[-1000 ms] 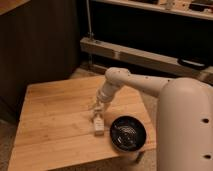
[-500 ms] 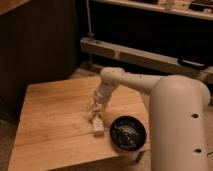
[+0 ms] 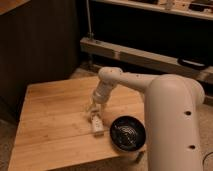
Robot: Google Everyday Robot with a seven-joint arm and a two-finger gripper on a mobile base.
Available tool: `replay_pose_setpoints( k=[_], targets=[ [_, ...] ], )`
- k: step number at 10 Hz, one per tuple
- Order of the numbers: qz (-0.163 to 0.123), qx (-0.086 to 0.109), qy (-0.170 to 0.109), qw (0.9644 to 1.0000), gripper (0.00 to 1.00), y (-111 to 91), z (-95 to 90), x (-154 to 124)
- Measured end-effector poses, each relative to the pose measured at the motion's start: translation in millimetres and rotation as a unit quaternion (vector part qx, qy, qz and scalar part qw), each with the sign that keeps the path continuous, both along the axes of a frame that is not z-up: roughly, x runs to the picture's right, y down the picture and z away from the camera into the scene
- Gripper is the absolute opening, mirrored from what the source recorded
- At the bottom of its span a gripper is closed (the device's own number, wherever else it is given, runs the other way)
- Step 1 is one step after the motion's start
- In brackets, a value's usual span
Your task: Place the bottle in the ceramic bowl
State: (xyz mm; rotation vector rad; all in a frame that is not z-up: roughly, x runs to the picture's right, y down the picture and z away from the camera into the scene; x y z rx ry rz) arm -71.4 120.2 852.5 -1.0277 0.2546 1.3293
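Observation:
The small white-cream bottle lies on its side on the wooden table, just left of the ceramic bowl. The glossy black bowl sits near the table's front right corner, with ring reflections inside. My gripper hangs from the white arm, low over the table, right above the bottle's far end and pointing down at it. The bottle rests on the table surface, a short gap away from the bowl's rim.
The wooden table's front edge runs just below the bowl. My large white arm body fills the right side. A dark wall and a metal shelf rail stand behind the table.
The arm has shifted left and down, bringing the gripper lower over the bottle's far end. Bottle and bowl have stayed in place.

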Motion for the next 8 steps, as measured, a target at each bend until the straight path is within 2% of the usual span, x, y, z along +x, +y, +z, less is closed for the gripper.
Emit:
replay_pose_setpoints(
  k=[3,6,7,8],
  targets=[
    [-0.006,-0.008,0.007,0.9999,0.65,5.9,6.9,-0.1],
    [-0.012,-0.025,0.017,0.9995,0.63,17.3,18.4,-2.4],
    [-0.010,-0.032,0.023,0.9992,0.51,19.8,21.3,-1.0],
    [-0.010,-0.035,0.026,0.9990,0.43,21.4,22.5,1.2]
  ],
)
